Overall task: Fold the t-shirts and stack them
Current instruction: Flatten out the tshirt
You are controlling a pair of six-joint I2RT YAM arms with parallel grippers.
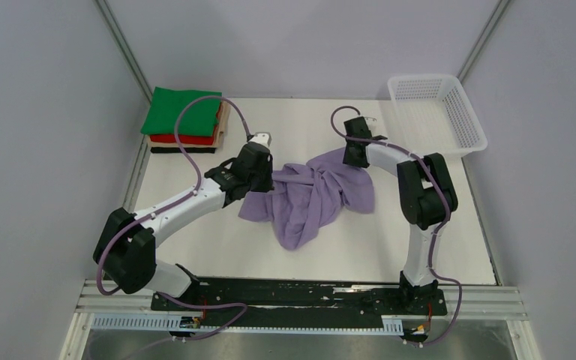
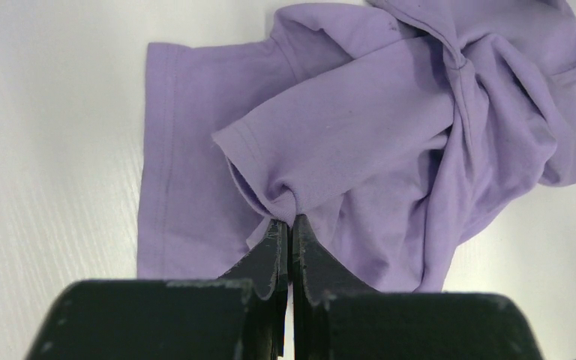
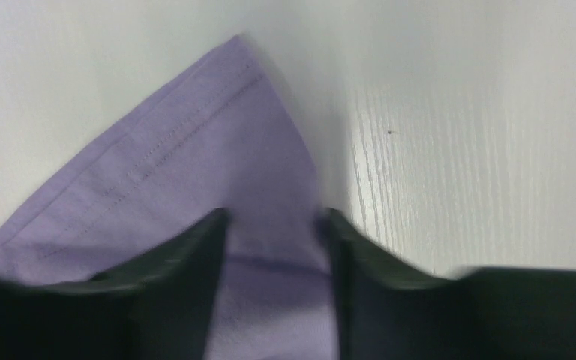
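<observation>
A lavender-purple t-shirt [image 1: 311,196] lies crumpled in the middle of the table. My left gripper [image 1: 264,178] is at its left side, shut on a pinch of the cloth [image 2: 292,196] near a sleeve hem. My right gripper [image 1: 356,154] is at the shirt's far right corner, jaws open, astride a hemmed corner of the shirt [image 3: 217,172] that lies between the fingers. A stack of folded shirts stands at the far left: green [image 1: 182,112] on top, with red [image 1: 182,139] and tan [image 1: 222,120] beneath.
A white mesh basket [image 1: 439,112] stands at the far right corner. A dark layer [image 1: 182,149] lies under the stack. The table's left and right edges meet grey walls.
</observation>
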